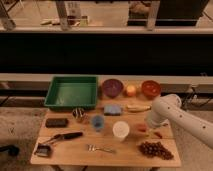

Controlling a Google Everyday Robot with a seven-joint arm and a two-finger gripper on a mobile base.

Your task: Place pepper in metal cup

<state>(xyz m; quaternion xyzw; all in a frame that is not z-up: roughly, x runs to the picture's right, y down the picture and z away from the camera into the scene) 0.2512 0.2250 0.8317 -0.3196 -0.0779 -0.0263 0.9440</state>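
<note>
The slim orange-red pepper (pixel 142 128) lies on the wooden table (pixel 75 152), right of the white cup (pixel 120 130). My gripper (pixel 147 123) hangs at the end of the white arm (pixel 172 112), which reaches in from the right. It sits directly over the pepper, touching or nearly touching it. A second small reddish piece (pixel 158 134) shows just right of the gripper. The small metal cup (pixel 78 114) stands on the left half of the table, below the green tray (pixel 71 92), far left of the gripper.
A translucent blue cup (pixel 98 122) stands between the metal and white cups. A blue sponge (pixel 113 109), banana (pixel 137 107), purple bowl (pixel 112 87), orange fruit (pixel 131 90) and orange bowl (pixel 150 88) sit behind. Grapes (pixel 155 149), a fork (pixel 100 148) and dark utensils (pixel 65 136) lie in front.
</note>
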